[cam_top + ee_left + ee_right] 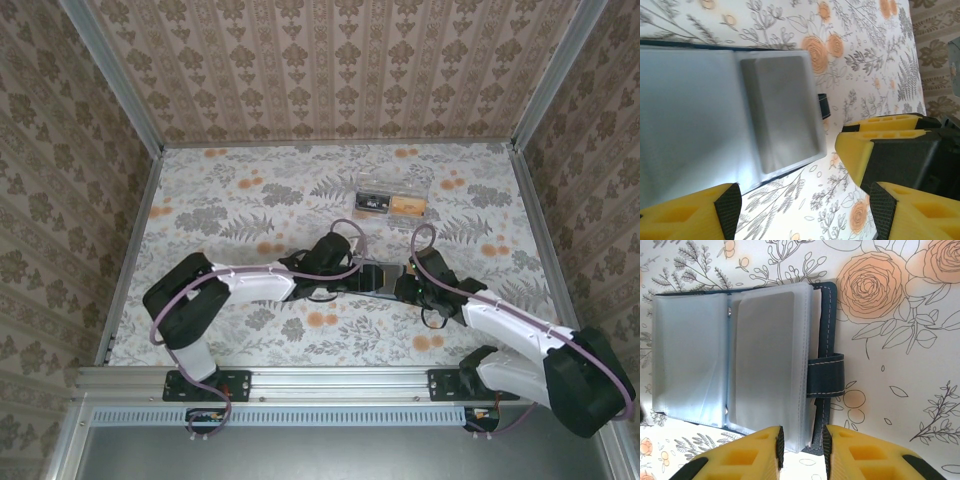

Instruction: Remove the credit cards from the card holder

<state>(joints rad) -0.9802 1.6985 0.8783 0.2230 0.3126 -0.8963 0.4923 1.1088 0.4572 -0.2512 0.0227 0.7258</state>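
The card holder [695,365] lies open on the flowered table [900,390], its clear sleeves facing up. A pale grey card [767,355] sits in the right sleeve, and the navy cover's tab [826,375] sticks out on the right. My right gripper [802,450] straddles the holder's near right corner, with narrow gaps showing between its pads and the sleeve edge. From the other side my left gripper [800,215] stands wide open above the holder [780,110]. From above, both grippers meet at the holder [385,272].
A clear plastic box [393,205] with black and tan contents lies behind the holder. My right gripper [880,145] stands close to the left gripper's right finger. Patterned walls [320,70] enclose the table.
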